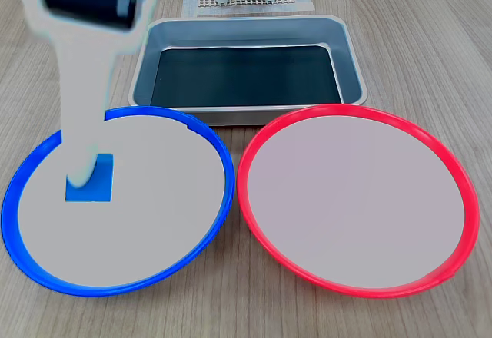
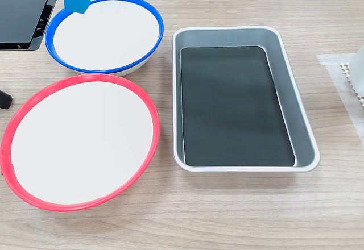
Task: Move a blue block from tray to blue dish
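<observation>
Wooden table (image 1: pixel 430 38): blue block (image 1: pixel 94 181) over blue dish (image 1: pixel 196 230).

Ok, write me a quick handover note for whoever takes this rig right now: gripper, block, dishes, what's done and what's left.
Gripper: down over the blue dish, its fingers holding the blue block.
Blue block: in the air above the blue dish, near its left edge in a fixed view; it isn't set down yet.
Tray: no block in it. Red dish: nothing on it.
Done: block carried out of the tray to the dish.
Left: lower and release the block, lift the arm clear.
</observation>
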Robot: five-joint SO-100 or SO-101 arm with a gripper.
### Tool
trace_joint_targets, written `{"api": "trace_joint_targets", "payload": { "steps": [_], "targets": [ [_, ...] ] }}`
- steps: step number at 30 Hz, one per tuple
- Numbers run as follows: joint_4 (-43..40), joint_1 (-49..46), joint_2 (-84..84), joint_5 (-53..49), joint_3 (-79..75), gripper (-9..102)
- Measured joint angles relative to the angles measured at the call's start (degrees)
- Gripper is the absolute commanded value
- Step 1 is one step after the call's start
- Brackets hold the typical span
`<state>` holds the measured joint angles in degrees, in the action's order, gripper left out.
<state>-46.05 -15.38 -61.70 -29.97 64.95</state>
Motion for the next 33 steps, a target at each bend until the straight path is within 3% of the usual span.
{"api": "trace_joint_targets", "payload": {
  "steps": [8, 14, 20, 24, 25, 26, 30, 33],
  "targets": [
    [15.5, -0.1, 6.5, -7.9, 5.2, 18],
    [21.8, 0.9, 5.8, -8.3, 8.5, 29],
    [29.5, 2.9, -4.7, 0.3, 14.4, 39],
    [40.7, 4.1, -17.1, 16.8, 21.4, 23],
    [46.7, 4.6, -22.9, 24.3, 25.1, 7],
    [49.9, 4.8, -26.2, 28.5, 27.2, 0],
    [62.0, 5.0, -41.3, 42.5, 40.4, 0],
    [61.5, 5.7, -56.0, 49.5, 56.5, 0]
  ]
}}
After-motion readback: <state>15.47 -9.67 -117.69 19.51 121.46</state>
